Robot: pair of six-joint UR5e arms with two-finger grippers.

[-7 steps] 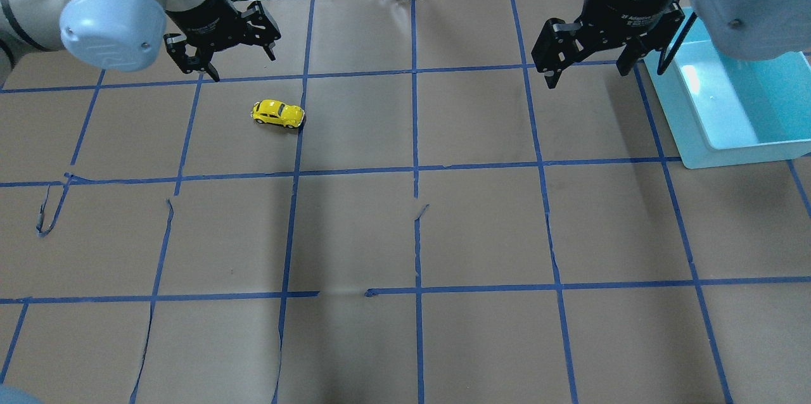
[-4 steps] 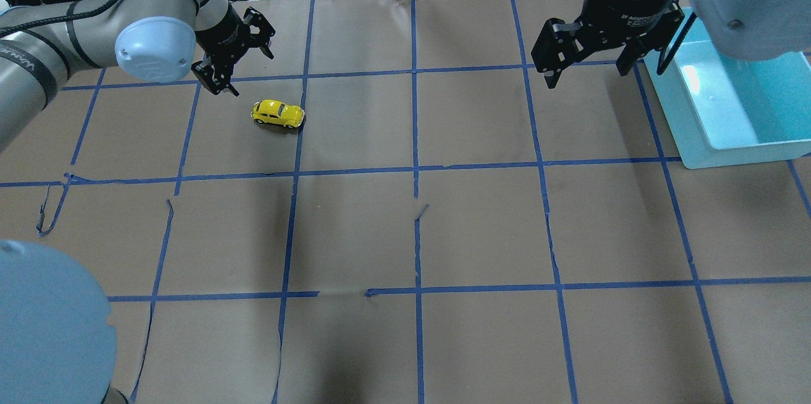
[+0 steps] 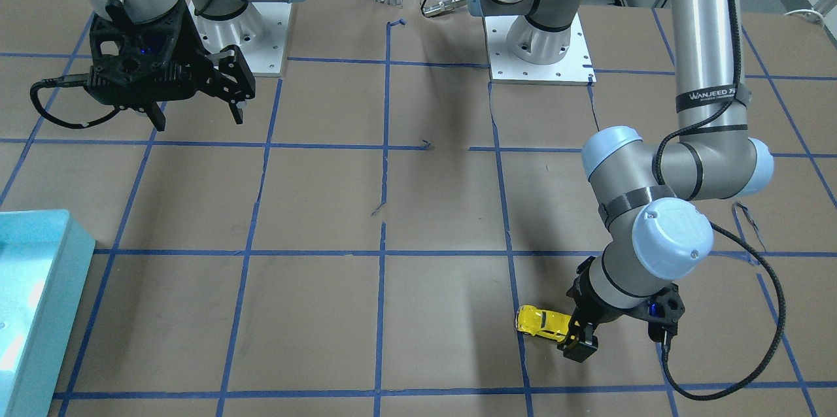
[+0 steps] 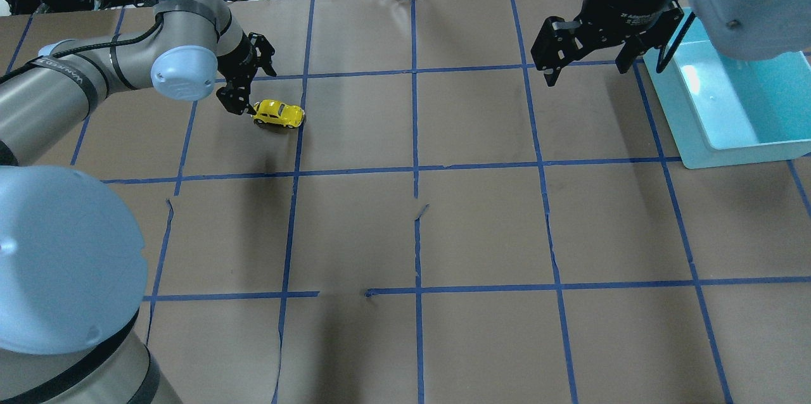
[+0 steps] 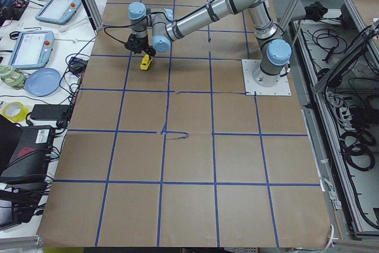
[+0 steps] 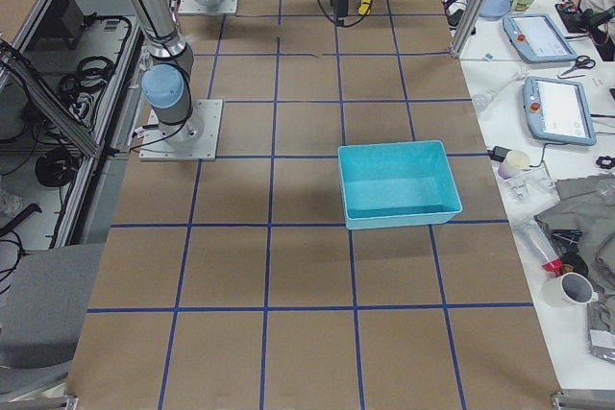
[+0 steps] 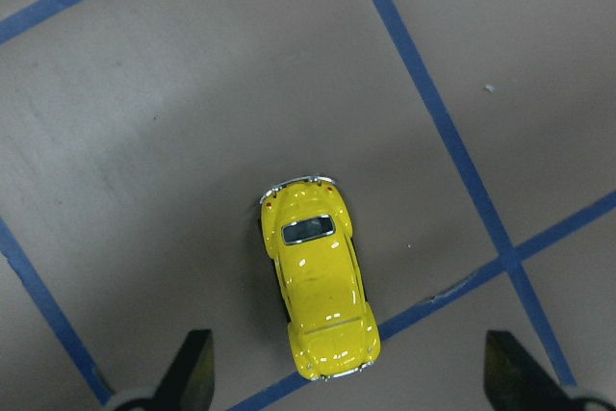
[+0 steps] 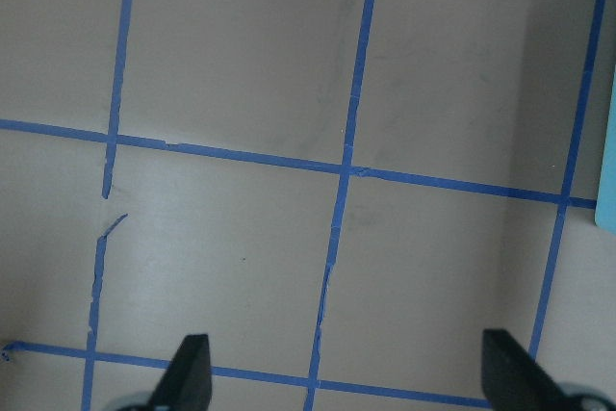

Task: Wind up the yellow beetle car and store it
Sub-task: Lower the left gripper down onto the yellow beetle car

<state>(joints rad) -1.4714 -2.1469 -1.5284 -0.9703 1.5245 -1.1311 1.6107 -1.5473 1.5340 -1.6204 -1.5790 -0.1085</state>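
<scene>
So the yellow beetle car (image 4: 279, 113) is sitting on its wheels on the brown paper table (image 4: 481, 227), on the robot's left side toward the far edge, with one end right at a line of the blue tape grid (image 4: 415, 170). The left gripper (image 4: 252, 88) is down low at the car's other end with its fingers spread wide and nothing in them. In the left wrist view the car lies lengthwise in the gap between the two fingertips (image 7: 192, 372), a bit closer to one of them than the other (I honestly can't tell if that lower finger is touching the car or just beside it). The right gripper (image 4: 586, 71) hangs above the table well apart from the car, over on the robot's right, also wide open and empty. Its wrist camera shows only paper and tape between the fingers. The teal bin (image 4: 697, 147) sits just beside it at the table's right edge, and I can't see anything lying in it.
</scene>
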